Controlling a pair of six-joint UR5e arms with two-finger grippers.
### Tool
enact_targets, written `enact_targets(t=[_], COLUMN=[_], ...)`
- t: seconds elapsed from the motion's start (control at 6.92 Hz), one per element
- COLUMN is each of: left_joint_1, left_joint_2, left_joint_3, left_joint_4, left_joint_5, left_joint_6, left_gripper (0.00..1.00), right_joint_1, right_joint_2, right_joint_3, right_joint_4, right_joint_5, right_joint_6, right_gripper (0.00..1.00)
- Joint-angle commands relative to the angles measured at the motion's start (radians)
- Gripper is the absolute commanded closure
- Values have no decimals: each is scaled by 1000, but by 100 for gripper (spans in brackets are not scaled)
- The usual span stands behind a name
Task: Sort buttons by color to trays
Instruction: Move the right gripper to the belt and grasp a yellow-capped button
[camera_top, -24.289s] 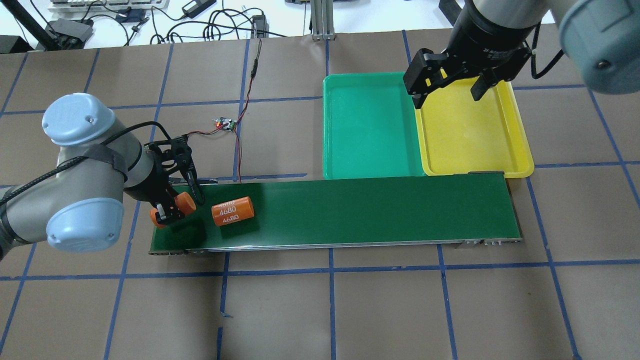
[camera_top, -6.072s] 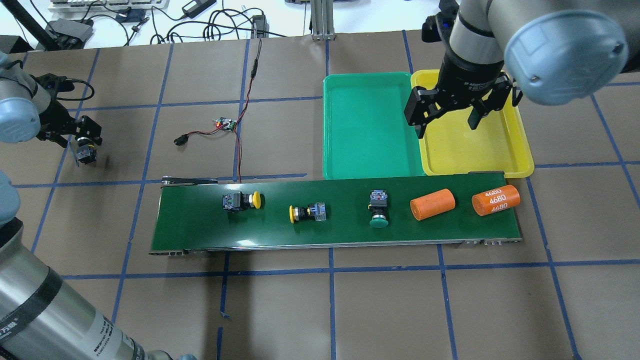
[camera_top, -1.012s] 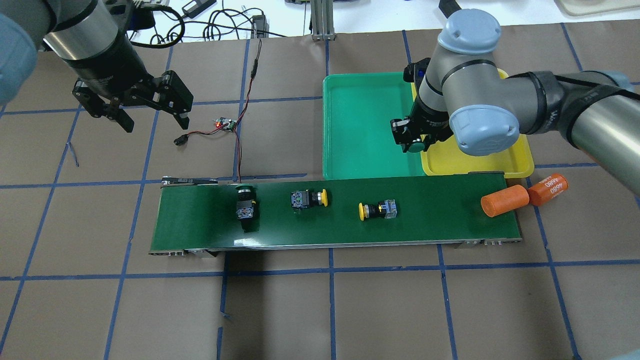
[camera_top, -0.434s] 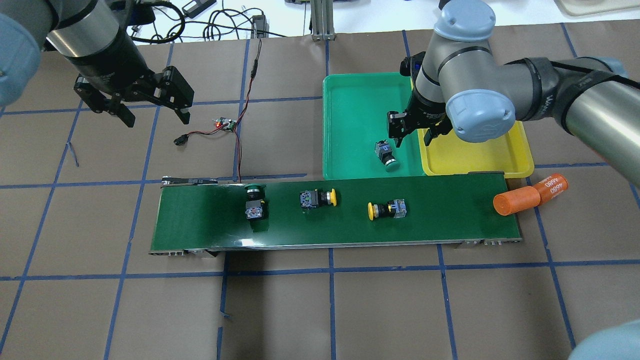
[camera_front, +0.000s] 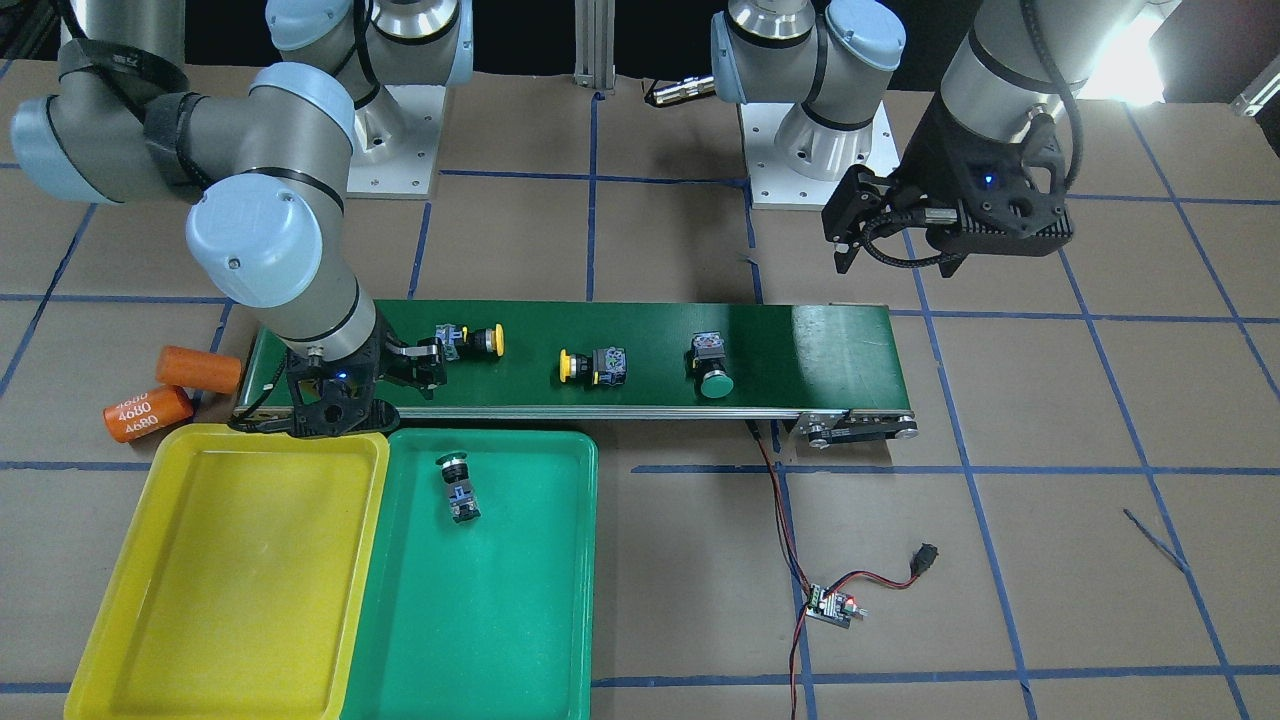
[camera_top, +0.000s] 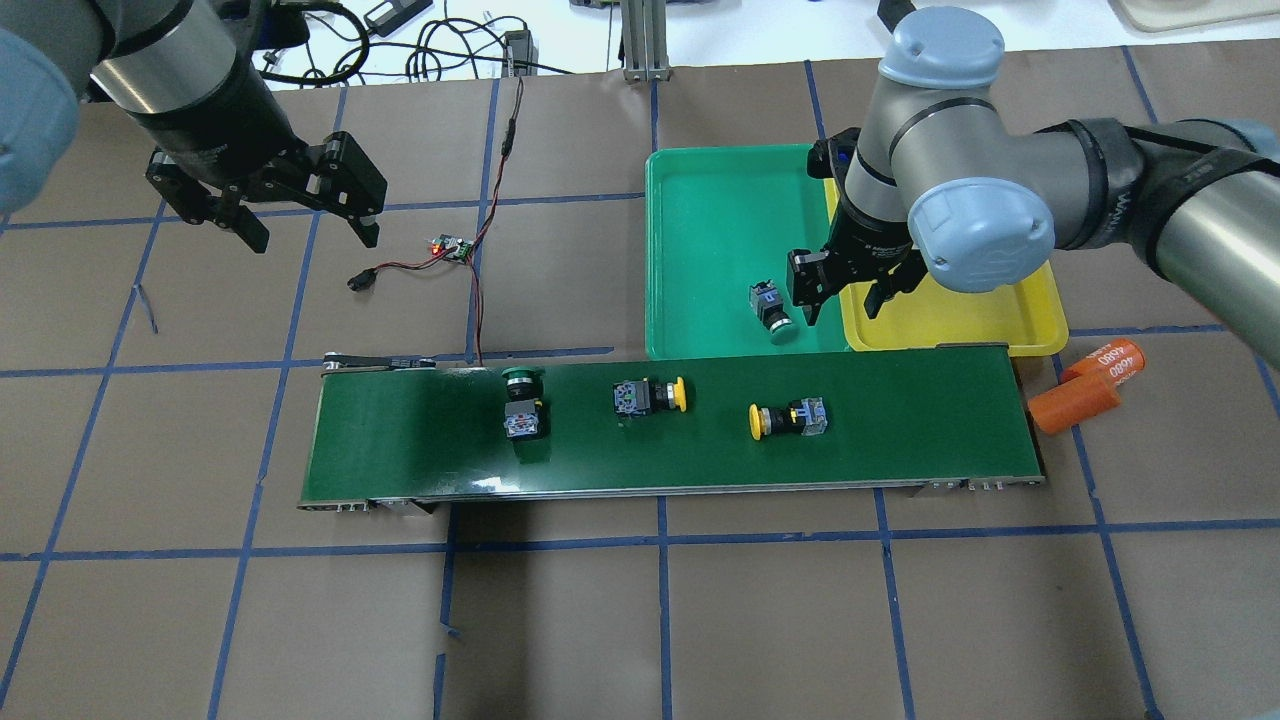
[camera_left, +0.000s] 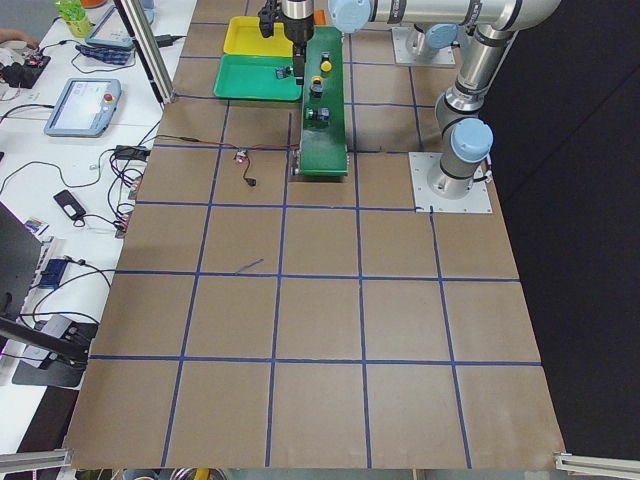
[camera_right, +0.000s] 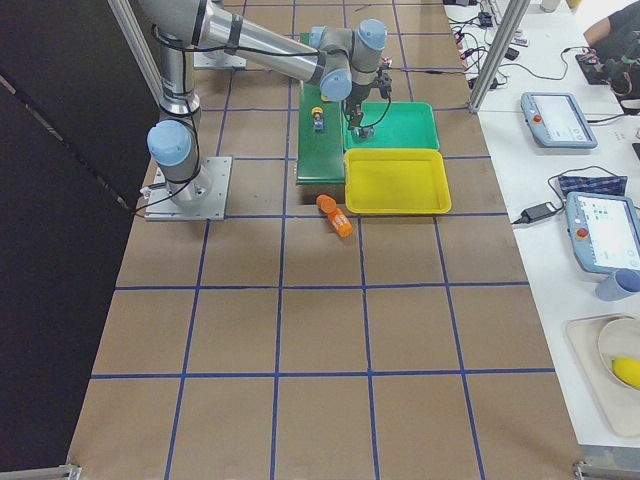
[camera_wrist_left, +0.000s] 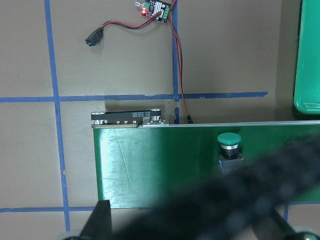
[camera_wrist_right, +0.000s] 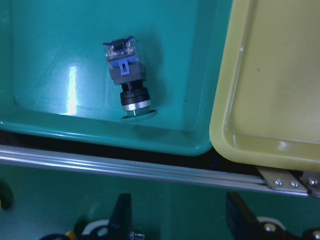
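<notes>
Newly released, the green button (camera_top: 772, 308) lies in the green tray (camera_top: 700, 250); the right hand (camera_top: 840, 306), wide and empty, should next straddle the nearest yellow button (camera_top: 787, 420), leading the moving belt (camera_top: 910, 435).

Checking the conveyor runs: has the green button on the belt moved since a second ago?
Yes. The green button has shifted along the belt toward the green tray, away from the red wire.

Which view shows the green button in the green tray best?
The right wrist-mounted view: the green button is close and sharp, lying on its side in the green tray. Overhead and front-facing views show it small; the side views, barely.
</notes>
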Motion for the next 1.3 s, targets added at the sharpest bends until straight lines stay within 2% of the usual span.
enact_targets(t=[0.0,0.14,0.43,0.58,0.72,1.01,1.16], left_joint_1=[0,0,0,2,2,2,2], left_joint_2=[1,1,1,1,1,1,2], left_joint_3=[1,1,1,1,1,1,1], left_joint_4=[0,0,0,0,0,0,0], left_joint_5=[2,2,2,2,2,2,1], left_joint_6=[2,2,2,4,4,4,4], left_gripper=[0,0,0,0,0,0,0], right_joint_1=[-20,-64,-184,-186,-184,-184,-183], right_joint_2=[-79,-125,-203,-222,-242,-242,-248], right_joint_3=[95,141,289,330,350,356,383], right_joint_4=[20,22,3,-73,-114,-192,-228], right_joint_5=[-34,-34,-31,-44,-49,-42,-34], right_joint_6=[-207,-340,-746,-896,-978,-1333,-1385], right_gripper=[29,29,29,29,29,30,31])
